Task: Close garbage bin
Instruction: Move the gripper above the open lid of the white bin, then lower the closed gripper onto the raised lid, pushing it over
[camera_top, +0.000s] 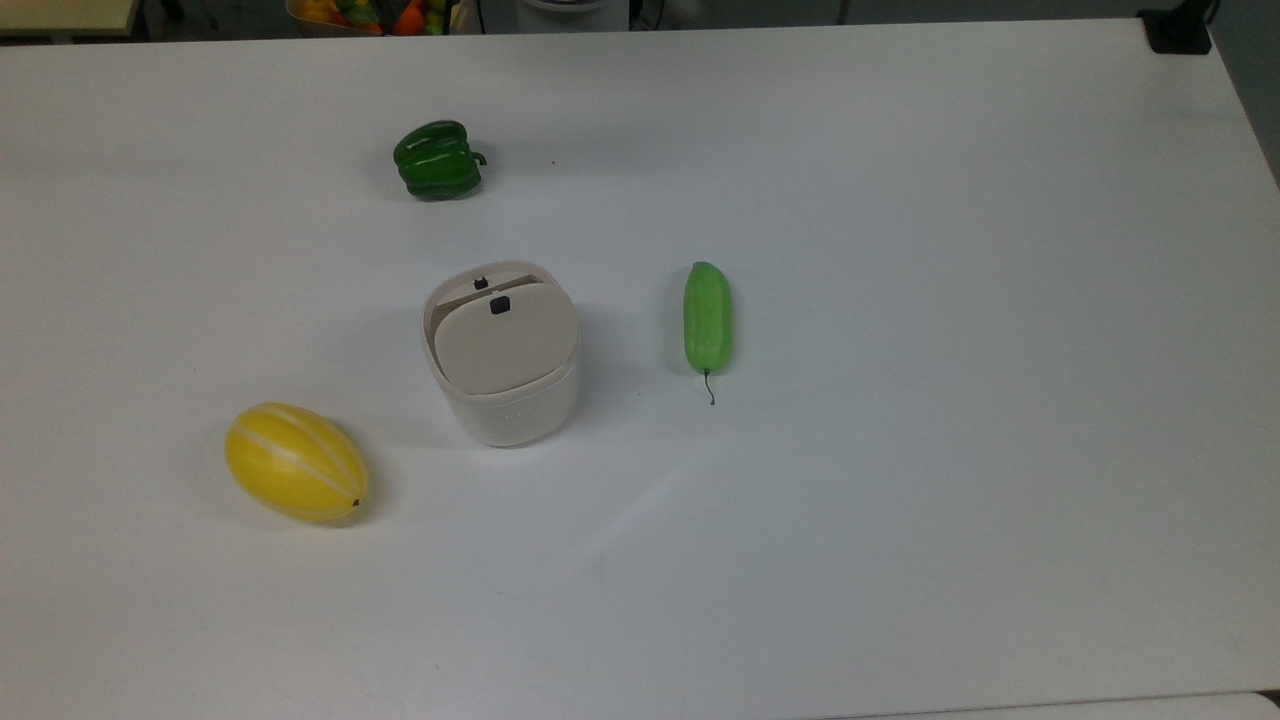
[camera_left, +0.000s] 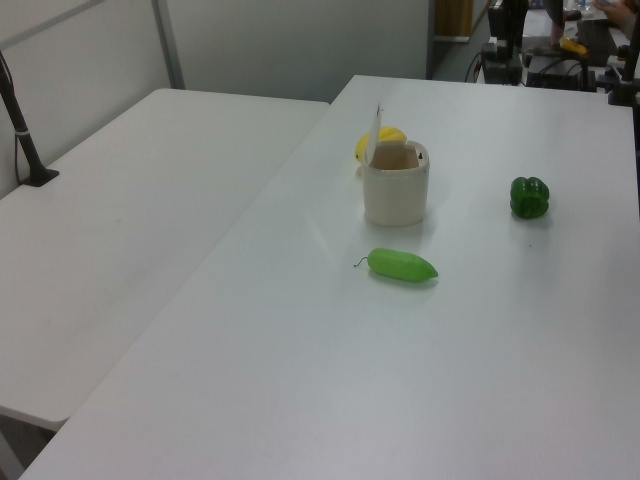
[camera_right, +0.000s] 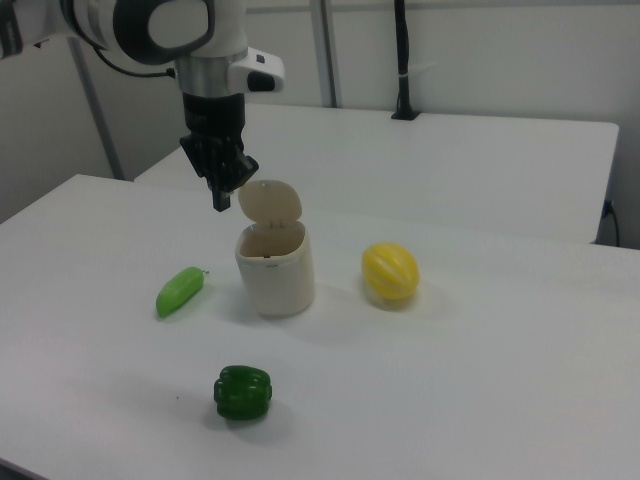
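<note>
White bench (camera_right: 520, 330) under everything, and above it in the right view hangs the gripper (camera_right: 221, 196), pointing down, its fingers drawn close together and holding nothing; it shows just to the right view's left of the raised lid (camera_right: 269, 201), but is high up and well away from it. Below stands the bin (camera_right: 275, 265), mid-bench, its lid upright on the hinge and the mouth open; so nothing of the closing is done yet, and I judge the whole push on the lid is left. Around the bin lie a cucumber (camera_right: 180, 290), a melon (camera_right: 390, 273) and a pepper (camera_right: 243, 391), each well apart from it; a second white bench (camera_left: 110, 230) adjoins; plain walls and a black post (camera_right: 401, 55) stand behind.
</note>
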